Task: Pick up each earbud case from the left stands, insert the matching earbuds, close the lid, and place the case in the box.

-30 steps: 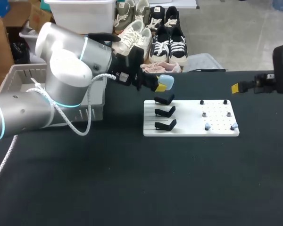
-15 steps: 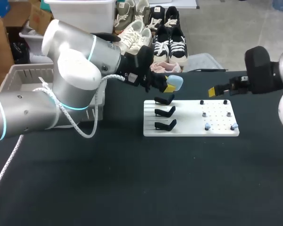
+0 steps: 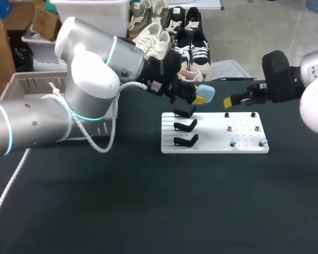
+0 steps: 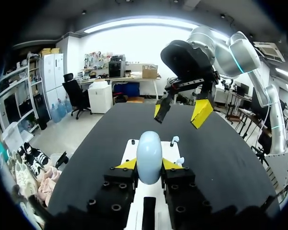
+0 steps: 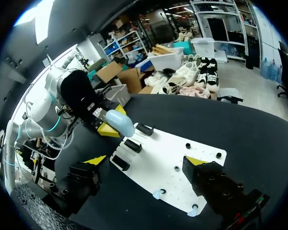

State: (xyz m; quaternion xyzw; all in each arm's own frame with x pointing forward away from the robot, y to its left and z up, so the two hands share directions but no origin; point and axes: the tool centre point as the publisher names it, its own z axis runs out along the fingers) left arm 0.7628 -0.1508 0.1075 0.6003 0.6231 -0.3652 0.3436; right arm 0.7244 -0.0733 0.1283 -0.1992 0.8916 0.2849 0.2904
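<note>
— Left gripper [image 3: 201,98], clamped on the earbud case [image 3: 206,93], has carried it toward 3 o'clock, hanging at the stands' [image 3: 185,126] 1 o'clock.
— Right gripper [image 4: 180,111], spread wide and empty, has swung in from 3 o'clock; grasping the case looks next.

My left gripper [image 4: 149,164] gripped the case [image 4: 149,151] facing my spread right gripper [image 4: 180,111], with open air between them. Under that gap, stands [image 3: 185,126] and pegs [image 3: 229,128] rose from the board [image 3: 212,147]. The table [image 3: 148,201] nearer me offered passage.
</note>
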